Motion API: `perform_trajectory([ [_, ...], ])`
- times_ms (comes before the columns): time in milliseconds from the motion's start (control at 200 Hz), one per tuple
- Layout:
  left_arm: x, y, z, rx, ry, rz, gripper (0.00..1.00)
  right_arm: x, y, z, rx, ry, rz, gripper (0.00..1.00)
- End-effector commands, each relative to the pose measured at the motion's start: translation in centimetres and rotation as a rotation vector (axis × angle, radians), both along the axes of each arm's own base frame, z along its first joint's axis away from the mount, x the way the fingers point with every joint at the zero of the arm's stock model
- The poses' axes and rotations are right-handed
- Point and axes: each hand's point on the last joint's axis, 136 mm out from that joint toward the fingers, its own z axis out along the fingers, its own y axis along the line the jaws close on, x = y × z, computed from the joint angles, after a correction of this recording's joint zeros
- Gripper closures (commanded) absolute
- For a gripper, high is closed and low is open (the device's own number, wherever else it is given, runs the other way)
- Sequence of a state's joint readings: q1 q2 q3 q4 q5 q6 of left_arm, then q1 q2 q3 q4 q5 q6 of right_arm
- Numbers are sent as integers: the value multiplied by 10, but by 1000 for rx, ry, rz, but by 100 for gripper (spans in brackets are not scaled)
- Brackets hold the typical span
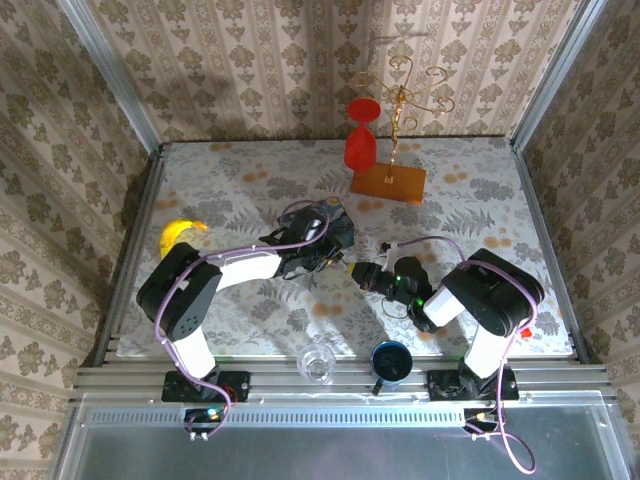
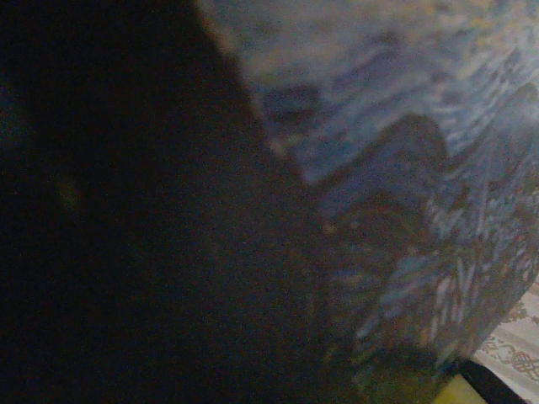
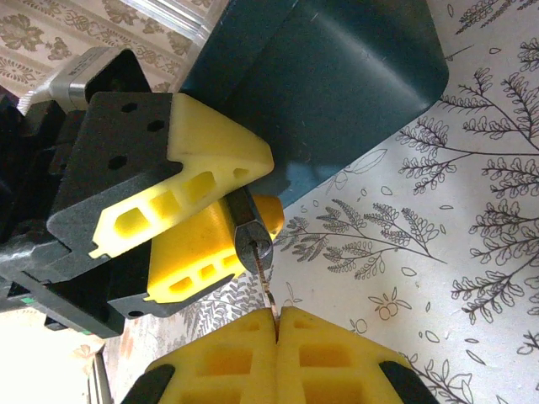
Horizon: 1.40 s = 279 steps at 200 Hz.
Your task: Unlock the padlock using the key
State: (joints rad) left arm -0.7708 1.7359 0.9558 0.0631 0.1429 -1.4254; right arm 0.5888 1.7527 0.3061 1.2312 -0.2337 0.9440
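The padlock point(image 3: 254, 246), small and dark with a silvery keyhole face, sits clamped between the yellow fingers point(image 3: 210, 160) of my left gripper point(image 3: 253, 198). My right gripper point(image 3: 276, 313) is shut on the key point(image 3: 267, 290), whose thin blade reaches up into the keyhole. In the top view the two grippers meet nose to nose mid-table, left gripper point(image 1: 335, 260) and right gripper point(image 1: 362, 273), with the padlock point(image 1: 348, 266) between them. The blue swirl-painted tin point(image 3: 337, 84) lies right behind the left fingers. The left wrist view is dark and blurred, with the tin point(image 2: 404, 168) close up.
A red goblet point(image 1: 360, 135) and a gold wire stand on an orange base point(image 1: 388, 181) are at the back. A yellow banana point(image 1: 180, 232) lies at the left. A clear glass point(image 1: 318, 362) and a blue cup point(image 1: 390, 360) stand at the near edge between the arm bases.
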Motion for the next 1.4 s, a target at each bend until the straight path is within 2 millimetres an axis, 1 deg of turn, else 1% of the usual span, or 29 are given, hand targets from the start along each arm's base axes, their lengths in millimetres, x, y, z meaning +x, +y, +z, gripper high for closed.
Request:
perform_trajectory([
  [0,5,-5,21,-70,-31,17,100,4,7,5,27,-17,7,100],
  [190,6,-7,23,-76,-37,14,100,3,7,0,31,4,5,100],
  [410,4,-8,23,-77,-37,-1,100,6,8,4,52,10,-3,100],
  [975,-2,-13,25,-88,-37,-41,100,23,-1,5,178,134,-37,100],
  [1245,-4,-15,25,-94,-25,-51,100,28,2,10,186,120,-13,100],
  [1391,-3,-16,25,-102,-18,-37,100,27,3,6,162,110,-1,100],
])
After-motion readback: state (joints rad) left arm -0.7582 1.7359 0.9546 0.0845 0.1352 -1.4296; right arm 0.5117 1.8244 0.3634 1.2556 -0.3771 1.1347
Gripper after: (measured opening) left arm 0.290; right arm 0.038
